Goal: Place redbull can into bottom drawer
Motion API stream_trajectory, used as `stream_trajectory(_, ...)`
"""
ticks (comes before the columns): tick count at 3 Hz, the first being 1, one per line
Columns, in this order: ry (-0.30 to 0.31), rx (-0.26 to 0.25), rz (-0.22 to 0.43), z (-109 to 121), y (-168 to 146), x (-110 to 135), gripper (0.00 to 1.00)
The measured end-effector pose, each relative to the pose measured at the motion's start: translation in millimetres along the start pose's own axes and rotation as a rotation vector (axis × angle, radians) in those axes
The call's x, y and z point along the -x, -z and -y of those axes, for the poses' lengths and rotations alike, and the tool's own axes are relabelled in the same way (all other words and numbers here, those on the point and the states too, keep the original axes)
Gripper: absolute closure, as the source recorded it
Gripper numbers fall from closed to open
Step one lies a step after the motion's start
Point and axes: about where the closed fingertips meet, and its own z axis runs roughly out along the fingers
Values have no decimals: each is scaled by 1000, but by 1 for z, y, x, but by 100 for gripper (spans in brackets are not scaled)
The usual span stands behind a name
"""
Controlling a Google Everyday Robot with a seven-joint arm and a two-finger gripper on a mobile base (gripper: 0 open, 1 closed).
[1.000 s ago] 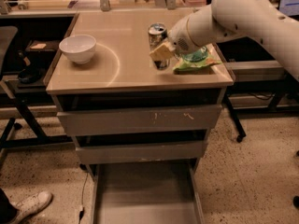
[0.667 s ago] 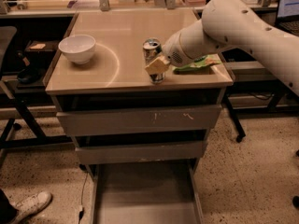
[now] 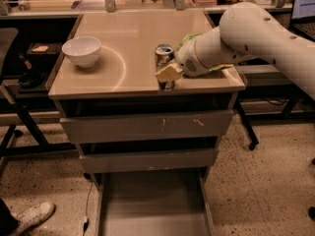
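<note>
The redbull can (image 3: 164,56) is a slim silver can with a pull-tab top, held upright at the front edge of the tan countertop (image 3: 123,38). My gripper (image 3: 169,73) comes in from the right on the white arm (image 3: 246,36) and is shut on the can, one tan finger pad (image 3: 168,73) across its front. The bottom drawer (image 3: 152,203) is pulled out at floor level below the cabinet, a wide grey tray with a bare floor, directly below and in front of the can.
A white bowl (image 3: 81,50) stands on the countertop's left. A green bag (image 3: 193,37) lies behind the arm. The scratched-front drawer (image 3: 147,126) and the middle drawer (image 3: 147,160) are closed. A shoe (image 3: 29,218) is at bottom left.
My gripper has carried the can toward the front edge of the countertop, away from the green bag.
</note>
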Motion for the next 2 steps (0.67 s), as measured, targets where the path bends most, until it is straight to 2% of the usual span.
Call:
stream_trajectory(1, -148, -1, 35, -25, 15, -23, 100)
stream_trajectory(2, -148, -1, 35, -25, 15, -23, 100)
